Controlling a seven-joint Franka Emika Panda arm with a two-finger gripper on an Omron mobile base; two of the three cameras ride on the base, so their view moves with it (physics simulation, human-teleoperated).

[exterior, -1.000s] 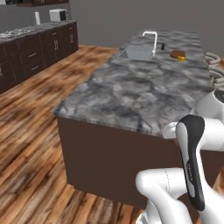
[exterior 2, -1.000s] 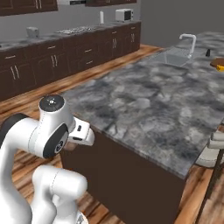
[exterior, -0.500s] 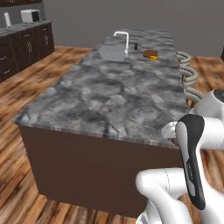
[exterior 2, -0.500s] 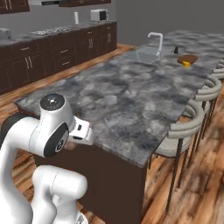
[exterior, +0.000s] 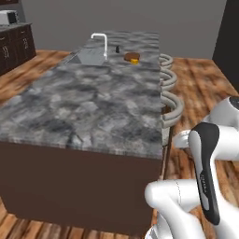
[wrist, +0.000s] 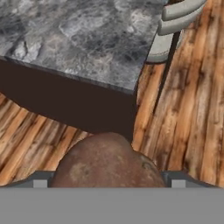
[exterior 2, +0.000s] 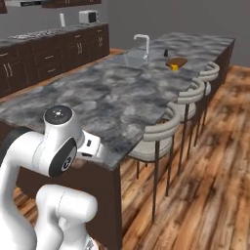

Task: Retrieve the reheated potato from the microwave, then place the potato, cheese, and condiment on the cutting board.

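Note:
In the hand view the brown potato [wrist: 107, 159] sits between my two dark fingertips [wrist: 40, 180], so my gripper [wrist: 108, 181] is shut on it, held above the wood floor beside the island's near corner. At the far end of the grey stone island lies the reddish-brown cutting board [exterior: 131, 56] [exterior 2: 178, 61]. The yellow-orange cheese [exterior: 134, 61] [exterior 2: 173, 67] rests at the board's near edge. The small black condiment [exterior: 117, 48] [exterior 2: 165, 52] stands beside the board, towards the tap. The microwave is in view on the back counter.
The island [exterior: 93, 107] has a sink and white tap [exterior: 100, 43] at its far part. Several bar stools [exterior 2: 161, 132] line its right side. Dark cabinets with a small silver appliance [exterior 2: 88, 16] run along the left wall. Open wood floor [exterior 2: 210, 185] lies to the right.
The whole scene has swung left in both base views, so the base has moved. The island now runs lengthwise ahead and the stools have come into sight.

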